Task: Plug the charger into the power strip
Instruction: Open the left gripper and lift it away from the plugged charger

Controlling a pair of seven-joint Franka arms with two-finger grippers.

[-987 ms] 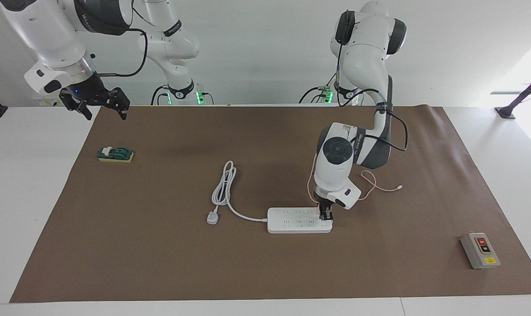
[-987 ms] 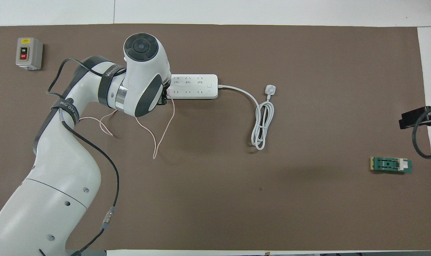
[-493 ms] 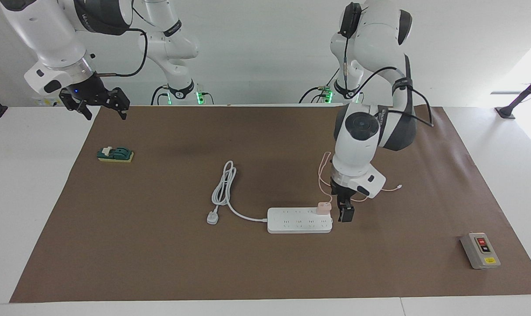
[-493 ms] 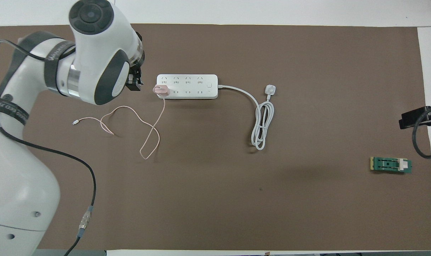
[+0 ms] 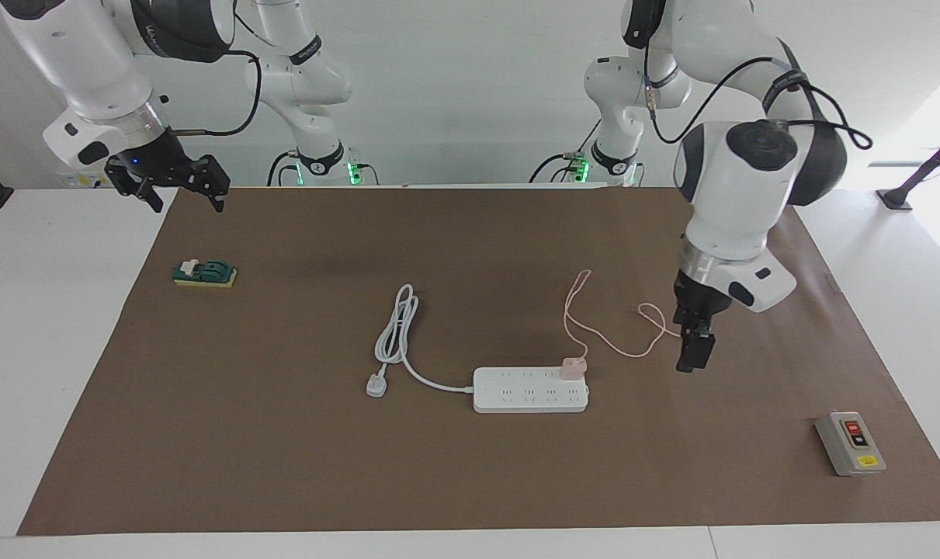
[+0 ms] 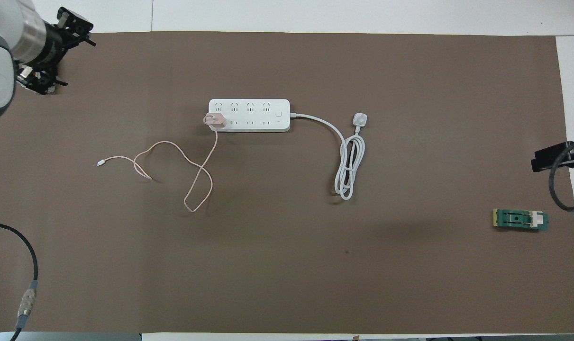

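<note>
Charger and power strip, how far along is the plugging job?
The charger sits in an end socket of the power strip, so plugging looks done. Nothing is in hand: the left end effector hangs open over the mat beside the strip, and the right end effector waits open. Nothing obvious remains.

The left claw [image 5: 691, 351] hangs over the mat [image 5: 470, 481], toward the left arm's end from the strip [image 5: 530, 397]; the charger [image 5: 572, 368] sits in the strip's end nearest that claw, its cable [image 5: 594, 330] looping on the mat toward the robots. The switch box [image 5: 850, 442] lies well apart from the claw, farther from the robots. The right claw [image 5: 176, 186] waits over the mat's corner, with a small block [image 5: 204, 273] on the mat near it.
</note>
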